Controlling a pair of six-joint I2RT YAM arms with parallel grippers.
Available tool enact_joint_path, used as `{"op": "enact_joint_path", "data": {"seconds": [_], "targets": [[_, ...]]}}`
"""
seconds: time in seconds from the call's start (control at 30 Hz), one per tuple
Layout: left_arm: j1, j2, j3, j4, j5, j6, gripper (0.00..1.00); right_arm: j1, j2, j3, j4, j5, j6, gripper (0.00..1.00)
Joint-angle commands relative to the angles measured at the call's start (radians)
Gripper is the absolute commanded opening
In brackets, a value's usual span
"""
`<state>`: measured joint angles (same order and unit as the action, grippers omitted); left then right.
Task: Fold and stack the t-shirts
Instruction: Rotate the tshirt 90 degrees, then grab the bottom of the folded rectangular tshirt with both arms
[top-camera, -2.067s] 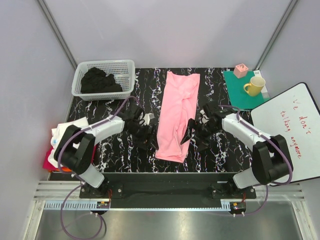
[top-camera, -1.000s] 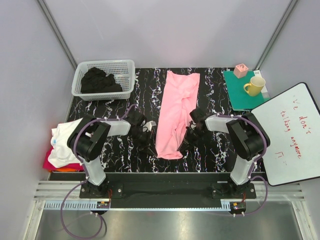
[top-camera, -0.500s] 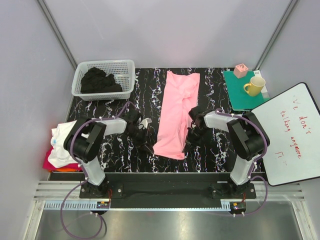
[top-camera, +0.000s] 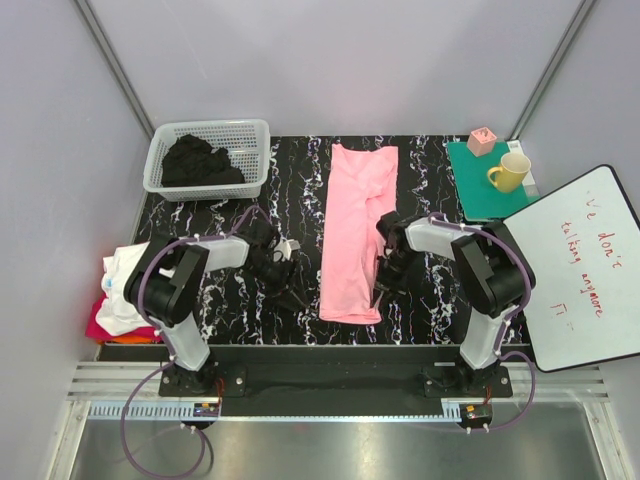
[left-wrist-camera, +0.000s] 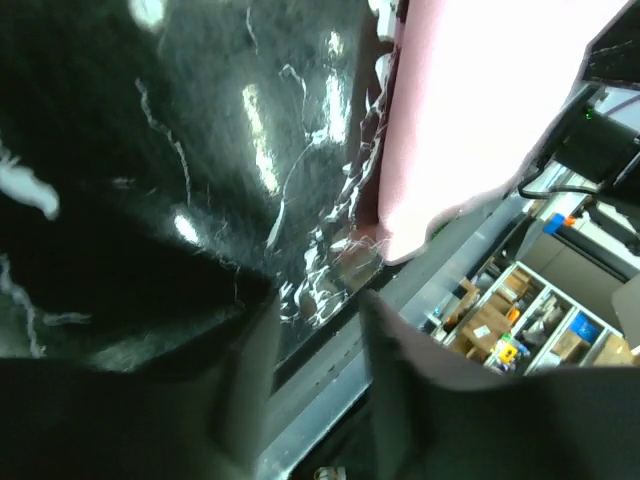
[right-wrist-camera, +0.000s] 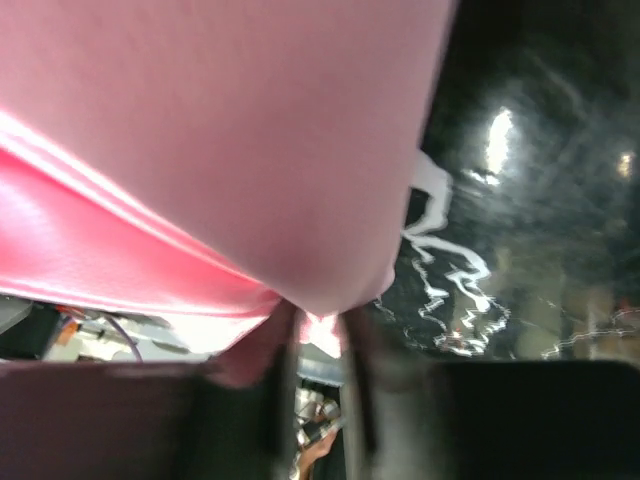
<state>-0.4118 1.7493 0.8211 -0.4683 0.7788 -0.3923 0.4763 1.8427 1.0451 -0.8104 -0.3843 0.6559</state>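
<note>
"We don't talking anymore" is written on the whiteboard (top-camera: 585, 270); black t-shirts (top-camera: 200, 160) are piled in the basket (top-camera: 210, 124). The left gripper (left-wrist-camera: 315, 310) is seen parted, empty; the right gripper (right-wrist-camera: 318, 340)'s grip cannot be told.

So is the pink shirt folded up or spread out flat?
Half folded: the pink t-shirt lies as one long narrow strip, sides tucked in and no sleeves sticking out, but not yet folded shorter.

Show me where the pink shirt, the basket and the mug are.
pink shirt (top-camera: 355, 225): top view, middle of the cloth.
basket (top-camera: 215, 125): top view, far rim.
mug (top-camera: 514, 173): top view, yellow body.
</note>
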Motion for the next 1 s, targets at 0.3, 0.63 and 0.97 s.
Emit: {"op": "enact_joint_path", "data": {"seconds": [0.3, 0.63, 0.97], "targets": [[0.008, 0.036, 0.088, -0.061, -0.072, 0.036, 0.56, -0.007, -0.082, -0.02, -0.085, 0.088, -0.026, 0.48], [-0.056, 0.102, 0.194, -0.059, -0.05, 0.009, 0.64, -0.005, -0.263, -0.033, -0.113, 0.101, 0.013, 0.54], [-0.122, 0.127, 0.197, -0.036, -0.069, -0.023, 0.51, -0.004, -0.234, -0.132, -0.108, 0.127, 0.008, 0.57]]}}
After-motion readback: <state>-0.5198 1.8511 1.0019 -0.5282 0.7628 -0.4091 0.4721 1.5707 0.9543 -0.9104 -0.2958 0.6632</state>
